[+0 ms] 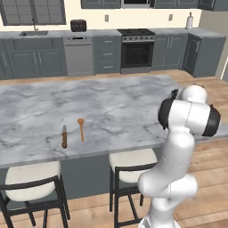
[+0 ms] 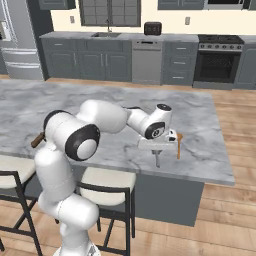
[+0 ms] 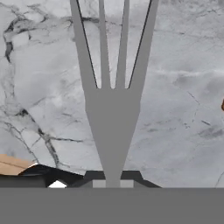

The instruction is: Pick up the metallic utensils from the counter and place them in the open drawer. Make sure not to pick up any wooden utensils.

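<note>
My gripper hangs low over the near edge of the marble counter, shut on a slim grey metal fork that points down from the fingers. In the hand view the fork rises from the gripper, its tines spread over the veined counter. The orange-brown wooden spoon lies on the counter just right of the gripper, apart from it. The left base view has another wooden spoon near the counter's front edge. The open drawer is out of view.
A brown-handled utensil with a grey tip lies left of the spoons. Two stools stand under the counter's near side. Cabinets, a stove and a sink line the far wall.
</note>
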